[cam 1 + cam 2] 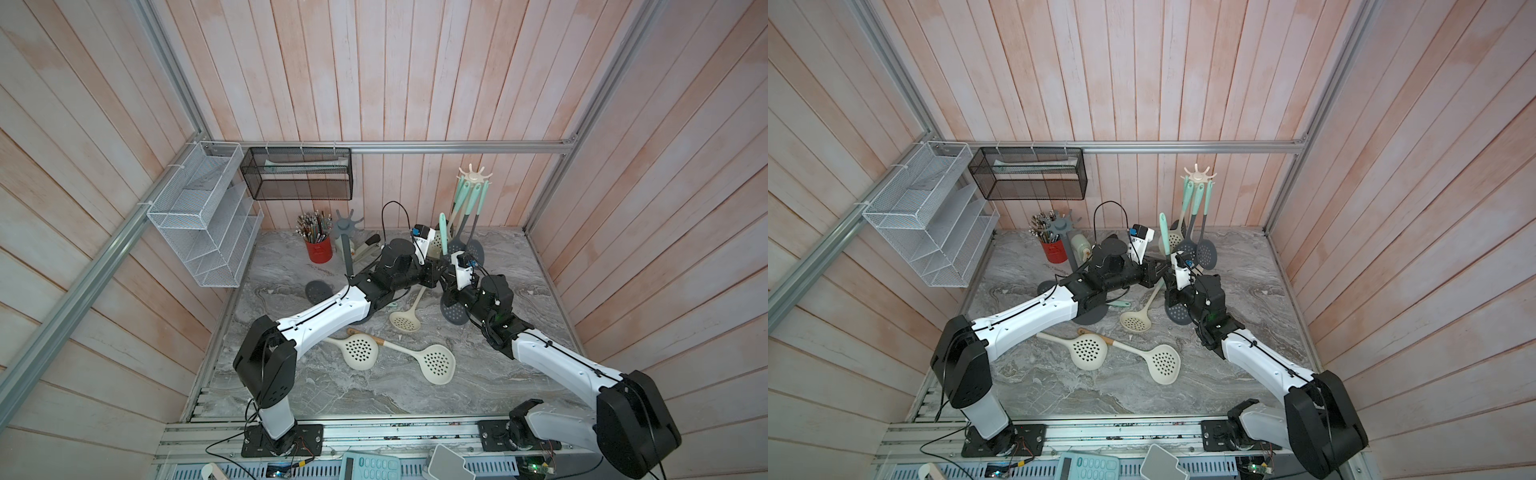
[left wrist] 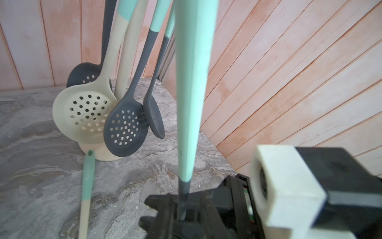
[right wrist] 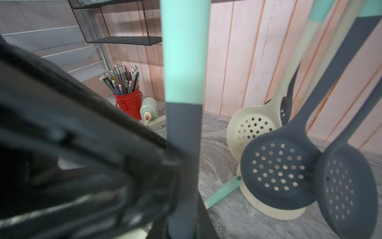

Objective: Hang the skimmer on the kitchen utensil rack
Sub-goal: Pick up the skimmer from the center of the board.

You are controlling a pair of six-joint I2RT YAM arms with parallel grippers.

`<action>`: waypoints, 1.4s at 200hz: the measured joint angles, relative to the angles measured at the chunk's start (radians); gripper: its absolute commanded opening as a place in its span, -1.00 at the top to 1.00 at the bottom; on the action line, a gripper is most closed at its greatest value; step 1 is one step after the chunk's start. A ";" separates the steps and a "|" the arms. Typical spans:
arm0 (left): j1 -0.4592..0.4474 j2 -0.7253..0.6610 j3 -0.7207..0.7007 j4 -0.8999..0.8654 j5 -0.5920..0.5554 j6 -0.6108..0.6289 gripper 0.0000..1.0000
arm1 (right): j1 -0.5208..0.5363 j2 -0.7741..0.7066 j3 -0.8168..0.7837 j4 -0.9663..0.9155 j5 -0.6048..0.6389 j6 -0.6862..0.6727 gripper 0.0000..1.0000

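Skimmer stands upright above the desk, mint handle up, near the cream utensil rack where other skimmers hang — not hung on it. Right hand is clamped on its grey neck; left hand meets the same neck — whether it grips cannot be told.

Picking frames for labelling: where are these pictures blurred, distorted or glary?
Both top views: sharp, evenly lit, no glare, wall planks fan outward from wide-angle distortion. Left wrist view: the held skimmer close up is soft, hanging skimmers sharper. Right wrist view: dark foreground heavily blurred, pencil cup crisp.
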 measured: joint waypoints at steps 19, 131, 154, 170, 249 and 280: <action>0.003 -0.004 0.000 -0.004 0.019 -0.002 0.12 | -0.004 -0.014 -0.005 -0.004 0.006 0.003 0.88; 0.109 -0.087 -0.013 0.129 0.203 -0.016 0.06 | -0.004 -0.088 -0.036 -0.082 -0.142 0.012 0.87; 0.116 -0.079 -0.002 0.147 0.232 -0.016 0.10 | -0.004 -0.091 -0.039 -0.099 -0.173 0.014 0.87; 0.118 -0.061 0.022 0.149 0.235 -0.017 0.22 | -0.002 -0.093 -0.039 -0.100 -0.182 0.014 0.87; 0.117 -0.002 0.086 0.115 0.167 -0.024 1.00 | 0.021 -0.093 -0.039 -0.109 -0.145 0.013 0.53; 0.117 -0.002 0.086 0.091 0.108 -0.023 1.00 | 0.051 -0.092 -0.035 -0.109 -0.061 -0.001 0.12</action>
